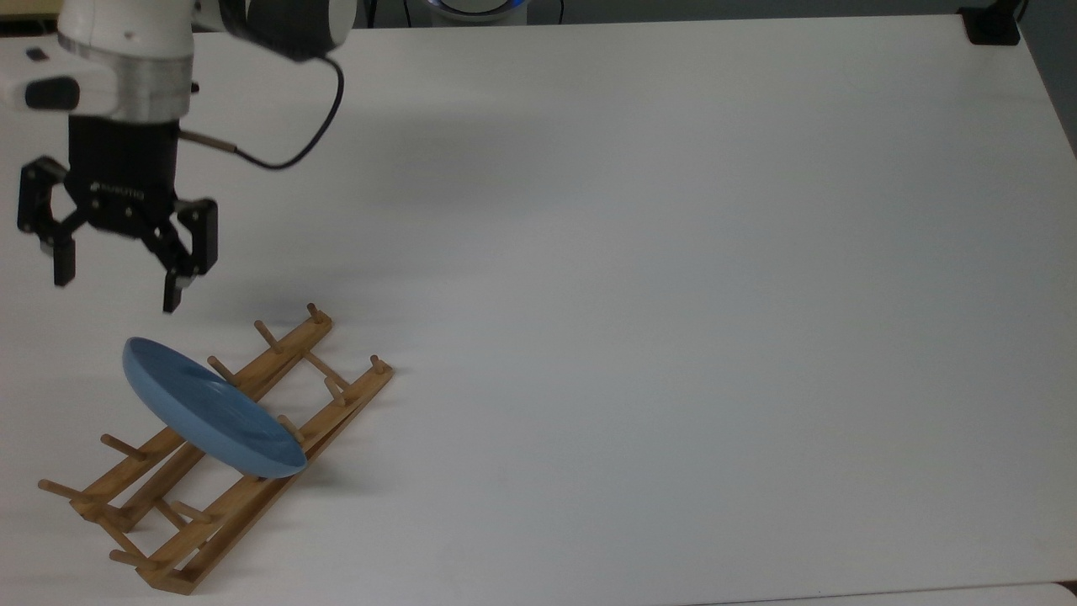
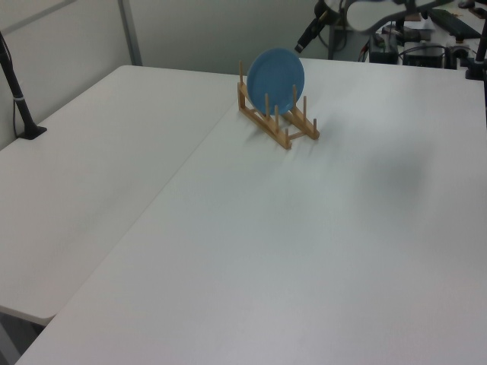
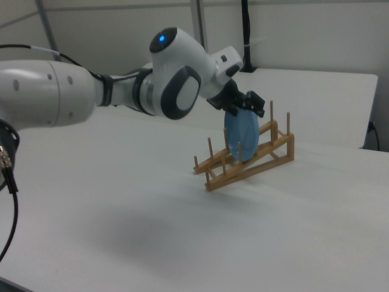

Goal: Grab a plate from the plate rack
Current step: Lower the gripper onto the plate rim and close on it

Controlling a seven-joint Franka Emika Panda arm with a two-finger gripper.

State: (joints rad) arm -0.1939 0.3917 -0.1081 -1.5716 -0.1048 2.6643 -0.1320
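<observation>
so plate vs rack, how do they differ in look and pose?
The plate is a round, plain light-blue disc; the plate rack is long, light-brown wood with upright pegs. The plate stands on edge, leaning between pegs; the plate rack lies flat on the white table. Shared: neither is touched by the open gripper.

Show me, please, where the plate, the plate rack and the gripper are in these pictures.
plate point(image 1: 210, 410), top view, middle of its blue face.
plate rack point(image 1: 349, 406), top view, bare wooden rail.
gripper point(image 1: 116, 289), top view, midway between its open fingertips.
</observation>
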